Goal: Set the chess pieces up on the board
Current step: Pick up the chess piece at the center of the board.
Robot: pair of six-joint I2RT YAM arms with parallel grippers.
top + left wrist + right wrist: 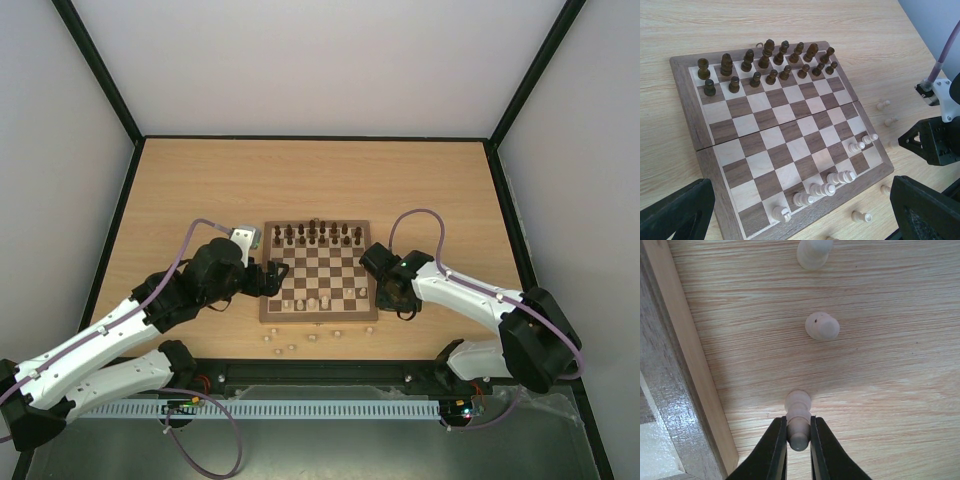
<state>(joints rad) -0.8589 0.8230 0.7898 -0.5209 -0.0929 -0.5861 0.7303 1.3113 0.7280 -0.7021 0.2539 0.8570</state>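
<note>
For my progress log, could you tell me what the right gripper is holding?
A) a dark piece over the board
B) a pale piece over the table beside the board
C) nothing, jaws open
B: the right wrist view shows the right gripper shut on a pale piece, over the table next to the board.

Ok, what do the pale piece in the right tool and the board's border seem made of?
Small pale beige turned chess piece: likely bare light wood, matte, lathe-turned rings. Square checkered chessboard border: brown wood, probably lightly varnished; grain streaks and slight sheen show.
</note>
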